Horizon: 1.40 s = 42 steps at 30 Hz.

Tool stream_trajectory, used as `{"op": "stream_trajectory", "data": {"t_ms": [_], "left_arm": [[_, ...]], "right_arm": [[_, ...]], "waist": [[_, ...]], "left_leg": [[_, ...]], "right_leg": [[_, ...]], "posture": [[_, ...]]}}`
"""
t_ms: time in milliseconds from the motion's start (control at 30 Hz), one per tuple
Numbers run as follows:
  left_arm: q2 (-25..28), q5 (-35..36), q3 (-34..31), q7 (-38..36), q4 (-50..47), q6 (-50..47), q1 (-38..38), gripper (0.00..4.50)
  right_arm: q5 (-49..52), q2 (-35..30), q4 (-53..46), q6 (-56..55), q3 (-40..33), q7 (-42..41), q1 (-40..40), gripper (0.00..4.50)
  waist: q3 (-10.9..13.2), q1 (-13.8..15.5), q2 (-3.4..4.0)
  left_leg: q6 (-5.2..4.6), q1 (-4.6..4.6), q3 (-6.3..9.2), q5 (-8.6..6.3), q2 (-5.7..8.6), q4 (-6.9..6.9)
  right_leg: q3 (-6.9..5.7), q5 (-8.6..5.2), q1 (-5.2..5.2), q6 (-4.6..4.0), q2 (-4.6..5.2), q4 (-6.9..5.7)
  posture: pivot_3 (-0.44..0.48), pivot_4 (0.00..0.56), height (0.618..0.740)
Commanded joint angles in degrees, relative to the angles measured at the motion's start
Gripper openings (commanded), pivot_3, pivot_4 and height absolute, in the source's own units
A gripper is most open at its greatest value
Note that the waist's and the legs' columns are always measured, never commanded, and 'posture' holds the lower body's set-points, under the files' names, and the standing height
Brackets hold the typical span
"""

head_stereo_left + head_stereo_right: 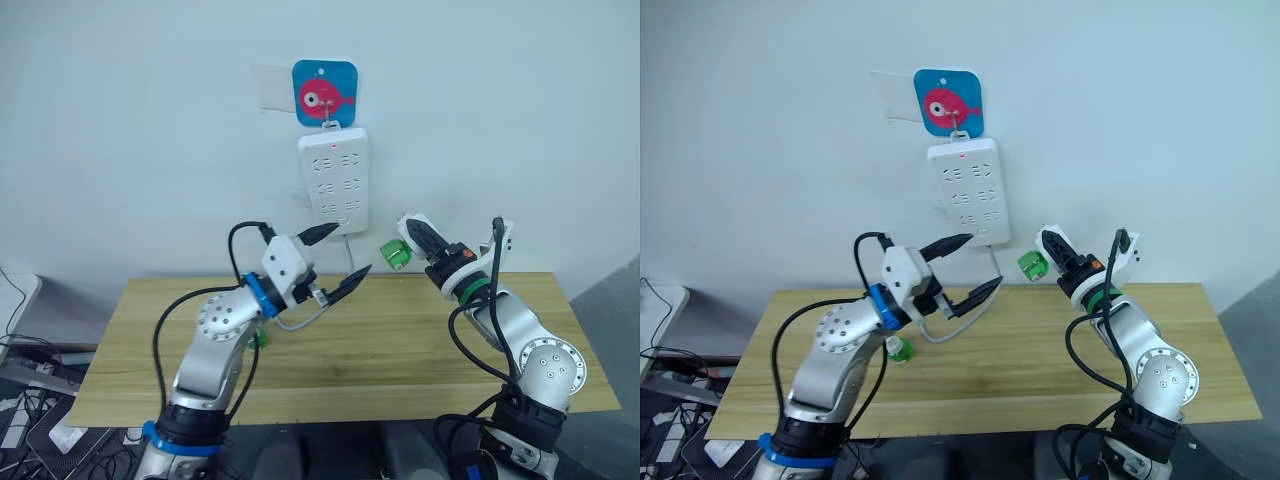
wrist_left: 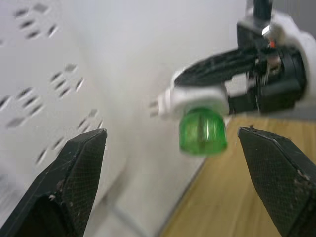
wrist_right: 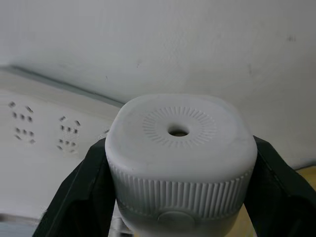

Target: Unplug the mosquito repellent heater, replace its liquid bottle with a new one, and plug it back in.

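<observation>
Two spread left fingers (image 1: 335, 257) hang empty below the power strip (image 1: 334, 180), right fingers (image 1: 424, 240) clamping the mosquito repellent heater (image 3: 180, 160) beside it.

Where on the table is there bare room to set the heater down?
The table is bare between the two arms and along its front edge. It is crowded near the left arm, where a small green bottle and the power strip's cable lie.

Pale blank wall (image 1: 120, 120) behind light wood table (image 1: 400, 350), w/ cable clutter (image 1: 30, 400) on floor at left.
</observation>
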<state>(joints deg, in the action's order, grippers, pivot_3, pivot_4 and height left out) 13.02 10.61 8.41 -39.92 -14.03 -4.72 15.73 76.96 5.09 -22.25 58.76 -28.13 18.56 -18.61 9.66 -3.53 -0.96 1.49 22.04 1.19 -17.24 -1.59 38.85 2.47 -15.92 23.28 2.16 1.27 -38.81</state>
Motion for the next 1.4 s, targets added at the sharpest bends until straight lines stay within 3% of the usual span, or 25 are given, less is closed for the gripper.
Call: {"op": "stream_trajectory", "data": {"t_ms": [33,300,867,1000,1167,1400], "left_arm": [[-3.06,1.4,1.71,1.46,1.76,0.59,1.49,4.47],[-5.05,2.84,3.68,-0.16,5.46,0.0,3.04,4.47],[-6.3,2.41,4.81,1.42,6.81,0.28,3.99,4.47],[-6.89,2.75,5.05,2.5,6.03,0.01,3.37,3.68],[-6.76,2.7,5.52,2.68,5.35,-0.83,2.73,2.27],[-6.52,2.52,5.13,2.69,6.14,-0.7,3.54,2.24]], "right_arm": [[12.96,-1.66,-2.28,-3.21,1.71,6.61,1.78,2.97],[24.24,-8.04,-4.12,-11.47,8.71,12.97,3.72,2.97],[27.72,-15.95,-6.14,-21.7,16.81,12.19,5.22,2.97],[27.83,-16.76,-6.37,-22.87,17.81,11.86,5.48,2.97],[28.14,-17.45,-6.8,-24.11,18.72,11.47,5.76,2.97],[28.68,-18.47,-7.07,-24.7,19.9,10.93,5.81,2.97]], "waist": [[0.0,-0.28,0.0],[0.04,-1.76,0.03],[0.07,-1.61,0.02],[0.13,-1.62,0.01],[0.17,-1.6,0.01],[0.21,-1.6,0.01]], "left_leg": [[0.0,0.01,0.01,0.0,-0.01,0.0],[-0.01,-0.05,-0.02,0.0,-0.02,-0.01],[-0.02,0.04,0.06,0.0,-0.03,-0.01],[-0.02,0.04,0.05,0.0,-0.03,-0.01],[-0.02,0.05,0.06,0.0,-0.03,-0.01],[-0.02,0.05,0.06,0.0,-0.03,-0.01]], "right_leg": [[0.0,0.0,0.0,0.0,-0.03,0.02],[0.03,-0.01,0.01,0.0,-0.17,-0.04],[0.03,-0.02,0.0,0.01,-0.2,0.14],[0.04,-0.02,0.0,0.01,-0.2,0.14],[0.04,-0.02,0.0,0.01,-0.2,0.15],[0.04,-0.02,0.0,0.01,-0.2,0.16]], "posture": [[-0.097,0.168,0.74],[-0.126,0.171,0.74],[-0.137,0.176,0.74],[-0.137,0.176,0.74],[-0.137,0.179,0.74],[-0.135,0.18,0.74]]}}
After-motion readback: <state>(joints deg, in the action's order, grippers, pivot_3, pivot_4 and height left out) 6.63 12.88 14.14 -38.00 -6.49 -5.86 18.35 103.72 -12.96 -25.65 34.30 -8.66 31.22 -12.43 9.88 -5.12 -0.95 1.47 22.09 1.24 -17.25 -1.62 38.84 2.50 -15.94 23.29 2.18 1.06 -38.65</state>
